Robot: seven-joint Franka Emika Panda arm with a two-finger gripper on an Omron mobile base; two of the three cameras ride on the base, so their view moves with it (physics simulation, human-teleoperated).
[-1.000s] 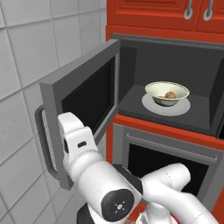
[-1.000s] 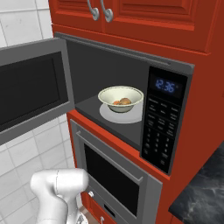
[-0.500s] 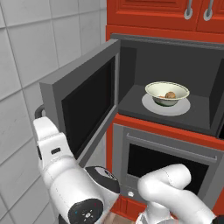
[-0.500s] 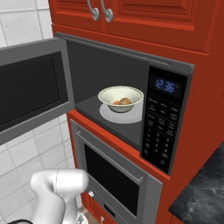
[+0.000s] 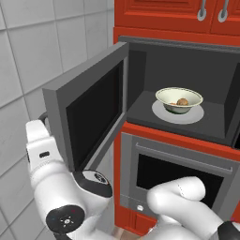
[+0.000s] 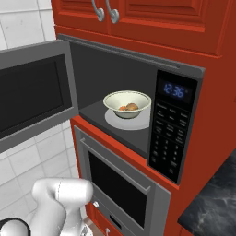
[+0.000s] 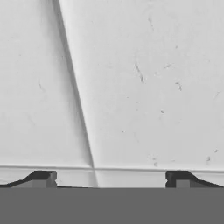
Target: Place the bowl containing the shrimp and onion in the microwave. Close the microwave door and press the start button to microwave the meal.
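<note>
Since 1.0 s ago arm swung left behind the grey dark-glass microwave door (image 5: 91, 110), gripper (image 7: 109, 177) fingers spread, empty, facing white wall tile (image 7: 144, 83); cream-white green-rimmed bowl (image 6: 127, 104) sits inside grey microwave (image 6: 138, 69), so door-closing likely next.

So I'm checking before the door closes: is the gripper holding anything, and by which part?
Nothing is held. The gripper is open, its fingertips wide apart with bare wall tile between them. The bowl sits inside the microwave.
</note>
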